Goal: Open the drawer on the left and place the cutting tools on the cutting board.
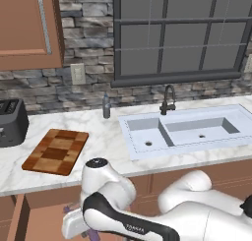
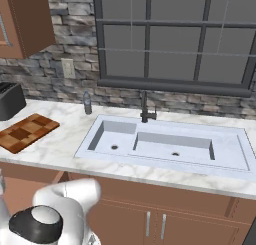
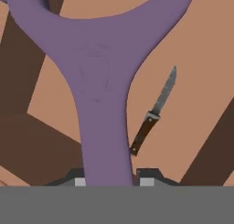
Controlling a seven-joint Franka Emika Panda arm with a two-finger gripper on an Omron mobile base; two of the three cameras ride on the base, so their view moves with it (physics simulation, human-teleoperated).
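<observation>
Open drawer (image 1: 34,220), gripper (image 3: 109,178) seemingly clamping purple tool (image 3: 100,81), knife (image 3: 153,113) beside

I am working in a domestic kitchen: white marble countertop (image 1: 106,136), white double-basin sink (image 1: 189,132) with dark faucet (image 1: 168,100), reddish-brown wooden cabinets (image 1: 27,28), grey stone backsplash (image 1: 83,48), black toaster (image 1: 11,122) (left end), checkered wooden cutting board (image 1: 56,151).

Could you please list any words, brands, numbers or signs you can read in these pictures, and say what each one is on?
Small light lettering on the dark band of the arm in the left base view: too blurred to read.
A faint embossed outline on the purple tool in the hand view: a shape, no letters.
Nothing else carries readable text.
</observation>
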